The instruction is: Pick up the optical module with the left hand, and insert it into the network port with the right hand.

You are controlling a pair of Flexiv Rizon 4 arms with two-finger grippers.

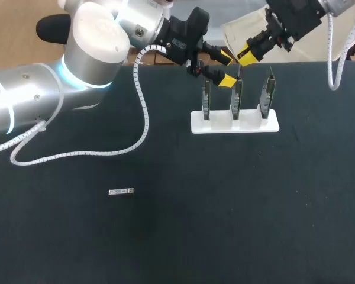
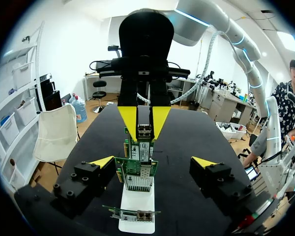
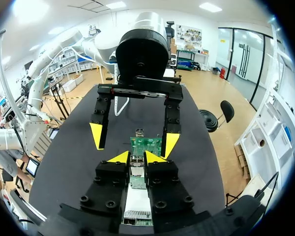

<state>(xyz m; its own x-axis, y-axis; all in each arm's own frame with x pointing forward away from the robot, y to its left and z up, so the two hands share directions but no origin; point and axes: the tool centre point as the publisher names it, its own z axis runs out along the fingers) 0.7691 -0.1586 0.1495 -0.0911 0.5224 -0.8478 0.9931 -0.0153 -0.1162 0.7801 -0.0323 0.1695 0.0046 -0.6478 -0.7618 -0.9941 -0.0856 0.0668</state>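
My right gripper [image 1: 247, 56] hangs over the middle network card [image 1: 237, 97] of three that stand upright in a white stand [image 1: 266, 125]. It is shut on a small metal optical module [image 2: 144, 132], which points down at the top of that card [image 2: 137, 150]. How far the module sits in the port I cannot tell. In its own view the right gripper [image 3: 135, 157] pinches the module [image 3: 136, 162] between its yellow tips. My left gripper [image 1: 225, 70] is open just beside, and its fingers [image 2: 101, 162] stand either side of the cards without touching them.
A second optical module [image 1: 121, 191] lies flat on the black table [image 1: 236, 207], well to the left and nearer the front. The left arm's white coiled cable [image 1: 143, 112] trails over the table behind it.
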